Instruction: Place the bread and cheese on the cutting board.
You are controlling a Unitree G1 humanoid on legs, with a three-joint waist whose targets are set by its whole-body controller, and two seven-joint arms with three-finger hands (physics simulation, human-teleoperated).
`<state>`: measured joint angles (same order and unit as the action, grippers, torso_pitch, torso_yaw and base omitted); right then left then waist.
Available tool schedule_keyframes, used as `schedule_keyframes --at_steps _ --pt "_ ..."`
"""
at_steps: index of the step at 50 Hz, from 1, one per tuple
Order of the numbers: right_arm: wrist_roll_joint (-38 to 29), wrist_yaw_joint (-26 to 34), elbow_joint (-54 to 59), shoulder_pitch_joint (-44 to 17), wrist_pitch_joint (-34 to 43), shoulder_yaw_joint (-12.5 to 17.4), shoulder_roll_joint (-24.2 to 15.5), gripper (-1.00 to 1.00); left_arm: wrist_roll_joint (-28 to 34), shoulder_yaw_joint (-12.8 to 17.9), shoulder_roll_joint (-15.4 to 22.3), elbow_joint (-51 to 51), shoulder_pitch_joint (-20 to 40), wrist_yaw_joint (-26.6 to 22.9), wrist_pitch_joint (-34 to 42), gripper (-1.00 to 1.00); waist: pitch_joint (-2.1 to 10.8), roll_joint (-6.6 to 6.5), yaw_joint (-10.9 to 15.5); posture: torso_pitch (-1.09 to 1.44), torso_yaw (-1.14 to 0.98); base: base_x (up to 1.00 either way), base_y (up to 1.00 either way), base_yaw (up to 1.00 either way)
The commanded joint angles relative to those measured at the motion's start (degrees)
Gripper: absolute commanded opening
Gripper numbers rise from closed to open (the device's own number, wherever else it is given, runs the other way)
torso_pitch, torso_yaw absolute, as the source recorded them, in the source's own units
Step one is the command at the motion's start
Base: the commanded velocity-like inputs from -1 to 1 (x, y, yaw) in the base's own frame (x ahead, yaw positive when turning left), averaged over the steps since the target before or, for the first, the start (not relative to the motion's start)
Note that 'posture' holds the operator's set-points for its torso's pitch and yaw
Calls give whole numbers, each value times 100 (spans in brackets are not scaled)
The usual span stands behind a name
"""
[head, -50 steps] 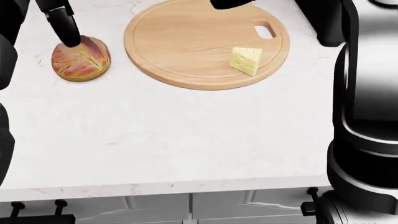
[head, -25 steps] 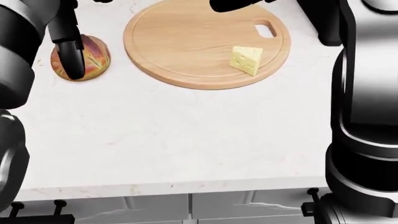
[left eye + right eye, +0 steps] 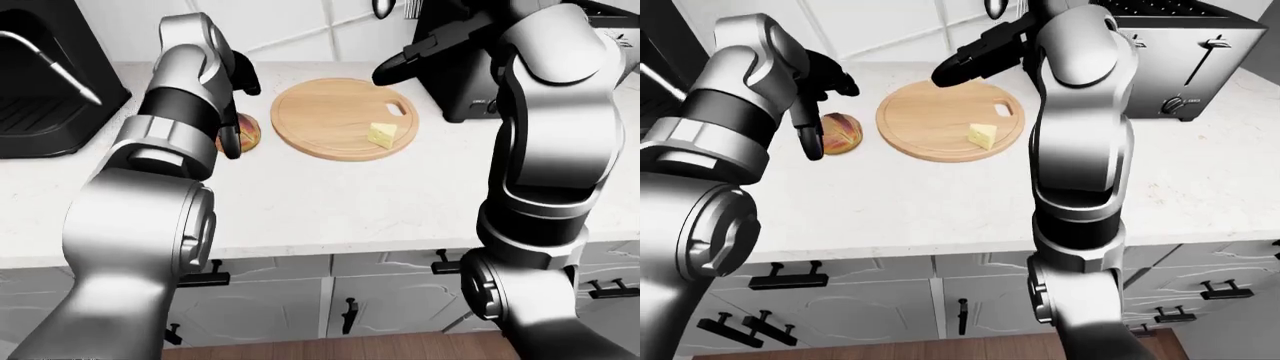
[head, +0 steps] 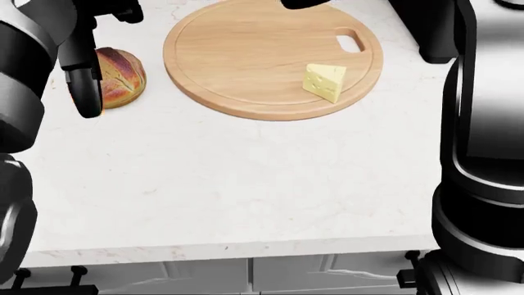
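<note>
The round brown bread loaf [image 4: 121,76] lies on the white counter, just left of the round wooden cutting board [image 4: 246,55]. A yellow cheese wedge [image 4: 325,80] rests on the right part of the board, near its handle hole. My left hand [image 4: 102,52] hovers at the loaf, open. One black finger [image 4: 84,91] hangs down along the loaf's left side, hiding that edge, while the other fingers stand above its top. My right hand [image 3: 960,64] is held high over the board's far rim with its fingers stretched out, holding nothing.
A steel toaster [image 3: 1180,60] stands on the counter at the right. A black appliance [image 3: 40,82] sits at the far left. The counter edge [image 4: 246,249] runs along the bottom of the head view, with grey drawers [image 3: 380,300] below it.
My left forearm has swung further into the head view. Its finger slid from the loaf's top down its left side. My right hand stayed nearly still at the top edge.
</note>
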<state>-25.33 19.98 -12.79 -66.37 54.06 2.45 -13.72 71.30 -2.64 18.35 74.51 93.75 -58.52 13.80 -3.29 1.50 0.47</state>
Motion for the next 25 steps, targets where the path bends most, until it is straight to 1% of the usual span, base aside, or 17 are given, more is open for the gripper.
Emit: schedule_keyframes --at_steps 1,9,16,22,25 --pt "-28 -64 -116 -167 -158 56 -45 100 56 -13 31 -216 198 79 -30 100 188 -12 -1 0 0 0 0 0" --pt "-21 -87 -161 -127 -141 43 -24 100 133 -41 7 -222 108 87 -52 100 192 -10 -2 0 0 0 0 0" --pt "-11 -100 -179 -104 -151 35 -8 100 255 -77 20 -200 23 193 -91 100 200 -13 -3 0 0 0 0 0" --pt "-17 -82 -175 -126 -134 36 -23 100 335 -57 26 -124 23 577 -122 100 207 -15 -7 0 0 0 0 0" --pt "-18 -69 -163 -144 -138 39 -37 100 347 -40 20 -105 22 665 -158 100 207 -15 -10 0 0 0 0 0"
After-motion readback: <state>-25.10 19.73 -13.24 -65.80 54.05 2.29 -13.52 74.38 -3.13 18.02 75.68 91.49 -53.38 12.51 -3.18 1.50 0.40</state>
